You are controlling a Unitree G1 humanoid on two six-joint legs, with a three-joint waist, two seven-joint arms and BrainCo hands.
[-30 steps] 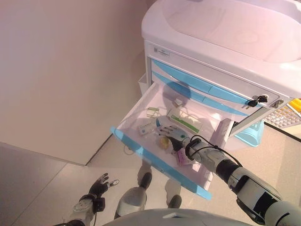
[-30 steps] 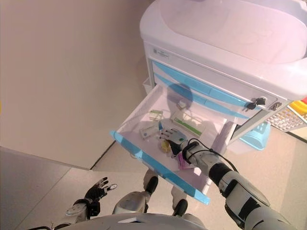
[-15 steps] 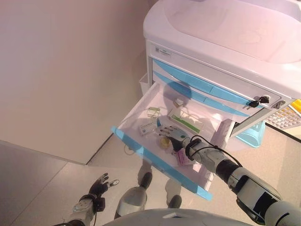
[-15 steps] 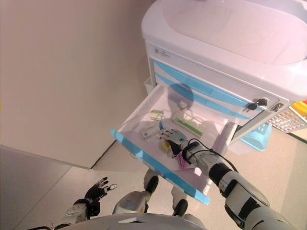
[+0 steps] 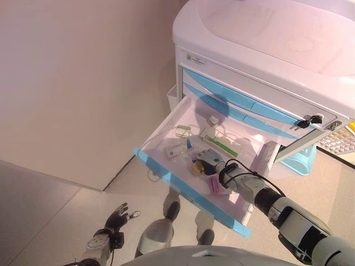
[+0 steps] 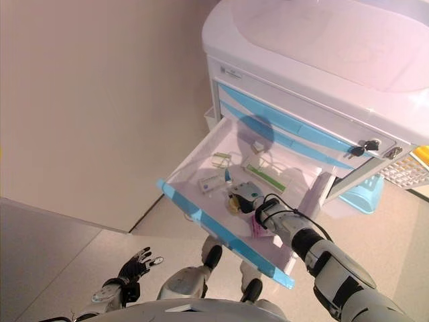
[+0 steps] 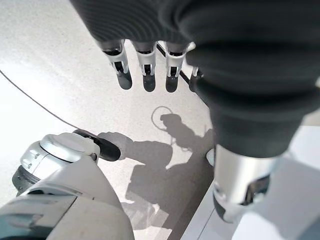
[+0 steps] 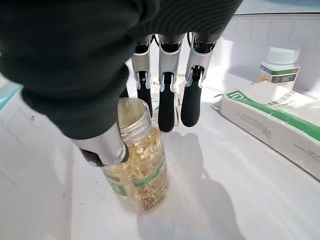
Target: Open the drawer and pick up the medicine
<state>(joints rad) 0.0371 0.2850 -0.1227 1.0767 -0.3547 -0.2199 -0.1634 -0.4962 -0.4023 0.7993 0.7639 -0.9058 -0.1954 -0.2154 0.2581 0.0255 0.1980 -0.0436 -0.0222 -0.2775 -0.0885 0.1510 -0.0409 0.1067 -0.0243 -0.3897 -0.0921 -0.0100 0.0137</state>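
Open drawer [image 5: 166,172], pill bottle [image 8: 140,165] beneath right hand [image 8: 165,85]

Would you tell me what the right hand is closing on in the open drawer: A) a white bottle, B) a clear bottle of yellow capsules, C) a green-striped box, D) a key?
B: the right hand's thumb touches the capsule bottle, its fingers just behind.
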